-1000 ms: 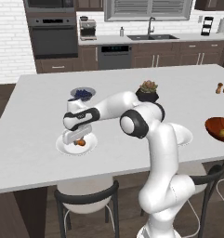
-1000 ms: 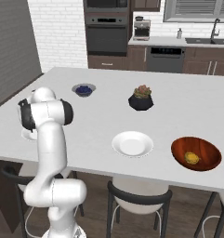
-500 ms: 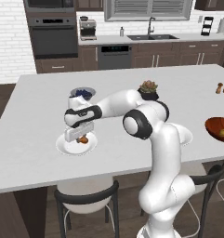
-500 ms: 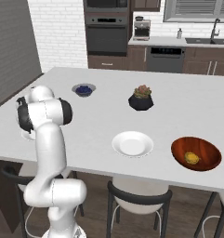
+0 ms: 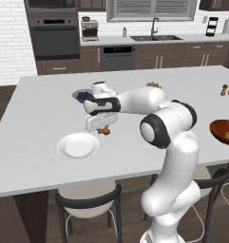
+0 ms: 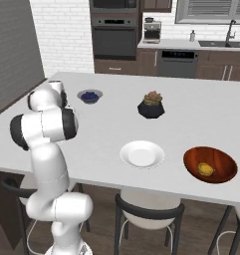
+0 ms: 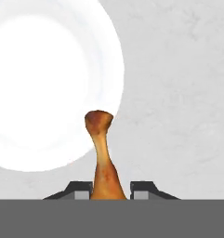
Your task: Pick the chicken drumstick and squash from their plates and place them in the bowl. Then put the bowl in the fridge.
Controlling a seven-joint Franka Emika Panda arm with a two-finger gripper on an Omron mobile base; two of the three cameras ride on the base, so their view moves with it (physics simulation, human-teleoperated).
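The two-finger gripper point(image 7: 110, 189) clamps the small orange-brown chicken drumstick point(image 7: 102, 158) mostly past the edge of its round white plate point(image 5: 78, 145); the yellow squash point(image 6: 205, 169) already lies in the glossy red-brown bowl point(image 6: 210, 164); fridge step remains.

- I can read no text, label, brand, number or sign anywhere in my views.
- The oven point(image 5: 54, 35) at upper left has a control strip, too blurred for me to read.
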